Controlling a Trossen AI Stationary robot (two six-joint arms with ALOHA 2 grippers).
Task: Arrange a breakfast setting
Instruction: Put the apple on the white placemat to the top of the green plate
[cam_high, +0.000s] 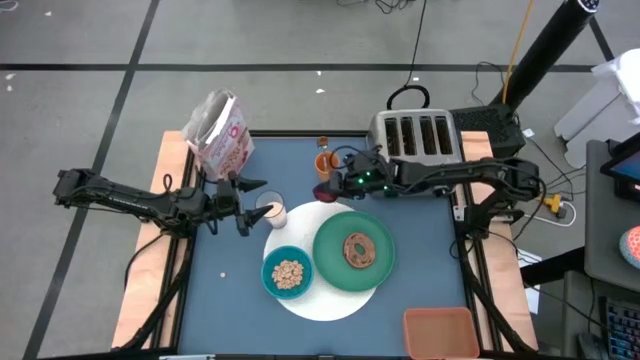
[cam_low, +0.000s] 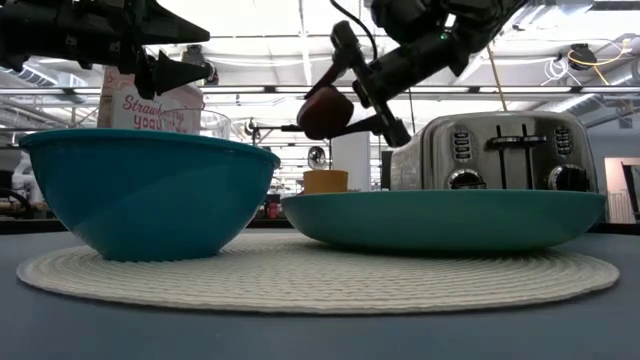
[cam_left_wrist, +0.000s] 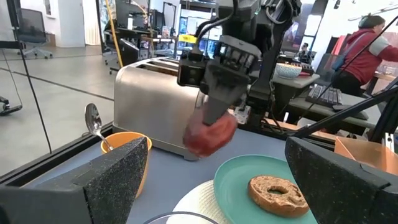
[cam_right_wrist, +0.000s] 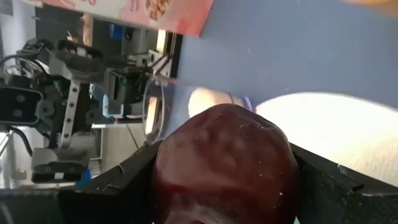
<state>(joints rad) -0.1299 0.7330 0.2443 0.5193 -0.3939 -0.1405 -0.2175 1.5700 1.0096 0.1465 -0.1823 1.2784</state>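
The round white woven mat (cam_high: 325, 290) is laid at the middle of the blue table, and most of the setting is judged to be in place on it. The large green plate (cam_high: 330, 255) sits on the mat's right half with the brown ring-shaped bread (cam_high: 358, 249) on it. The smaller teal bowl (cam_high: 273, 284), holding pale cereal pieces, sits on the mat's left edge. The clear glass of milk (cam_high: 271, 213) stands at the mat's far-left rim. The orange cup (cam_high: 322, 160) with the silver spoon (cam_left_wrist: 92, 120) standing in it is off the mat, beside the silver four-slot toaster (cam_high: 415, 135); moving it in appears to be left to do.

The dark-red round fruit (cam_low: 325, 111) is not yet set down: it is clamped between the fingers of the right gripper (cam_high: 330, 186) and held in the air above the mat's far edge, near the plate. The left gripper (cam_high: 252, 200) is just beside the milk glass with its fingers spread wide and nothing between them.

The height of the fruit above the table is shown by the low and left wrist views; from above it reads as lying at the mat's rim. The spoon's bowl is made plainest in the left wrist view. The tight seat of the fruit between the dark fingers is shown in the right wrist view.
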